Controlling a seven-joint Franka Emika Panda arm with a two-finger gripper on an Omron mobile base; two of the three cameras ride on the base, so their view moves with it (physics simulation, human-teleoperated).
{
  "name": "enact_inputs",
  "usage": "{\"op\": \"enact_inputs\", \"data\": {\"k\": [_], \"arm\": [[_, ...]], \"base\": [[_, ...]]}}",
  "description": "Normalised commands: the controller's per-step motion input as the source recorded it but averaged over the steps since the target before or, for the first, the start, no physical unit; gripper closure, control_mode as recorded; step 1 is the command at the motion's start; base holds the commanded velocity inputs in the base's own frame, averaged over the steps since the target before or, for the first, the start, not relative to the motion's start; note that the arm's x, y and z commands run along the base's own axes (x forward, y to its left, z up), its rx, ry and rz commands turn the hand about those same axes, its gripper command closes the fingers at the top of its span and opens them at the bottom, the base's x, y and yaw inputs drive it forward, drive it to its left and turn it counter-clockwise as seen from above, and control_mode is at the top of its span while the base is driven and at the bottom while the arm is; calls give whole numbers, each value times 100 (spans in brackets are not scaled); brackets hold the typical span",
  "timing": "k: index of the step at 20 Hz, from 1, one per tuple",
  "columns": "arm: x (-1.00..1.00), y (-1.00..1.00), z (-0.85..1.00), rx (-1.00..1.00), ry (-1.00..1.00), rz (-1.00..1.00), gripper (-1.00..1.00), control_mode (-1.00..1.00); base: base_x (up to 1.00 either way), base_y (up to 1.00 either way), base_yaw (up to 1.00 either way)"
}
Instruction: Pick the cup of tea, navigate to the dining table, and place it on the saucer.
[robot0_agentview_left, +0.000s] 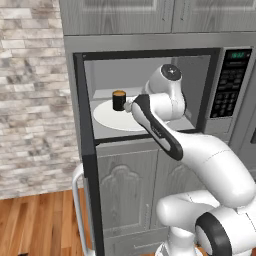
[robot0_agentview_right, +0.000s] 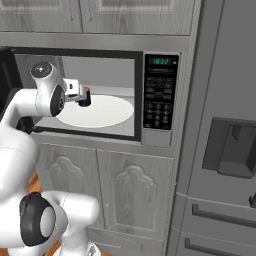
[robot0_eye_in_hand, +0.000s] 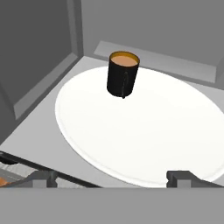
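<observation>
The cup of tea (robot0_eye_in_hand: 123, 74) stands upright at twelve o'clock on the white plate (robot0_eye_in_hand: 144, 131) inside the microwave (robot0_agentview_left: 227, 85); the gripper (robot0_eye_in_hand: 113, 177), fingers apart, holds nothing.

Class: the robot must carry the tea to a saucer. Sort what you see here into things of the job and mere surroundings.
Job: cup of tea, standing on the turntable; gripper, open, short of it.
Surroundings: white turntable, microwave keypad, open microwave door, cabinet doors.
</observation>
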Motion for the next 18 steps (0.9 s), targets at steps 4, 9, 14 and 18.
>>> {"op": "enact_inputs", "data": {"k": [4, 9, 14, 18], "arm": [[39, 8, -29, 0, 0, 0, -100, -100], [52, 1, -27, 0, -1, -2, -100, -100], [53, 0, -9, 1, -2, -1, -100, -100], [29, 2, 0, 5, 0, 0, -100, -100]], "base": [[0, 0, 0], [0, 0, 0], [0, 0, 0], [0, 0, 0]]}}
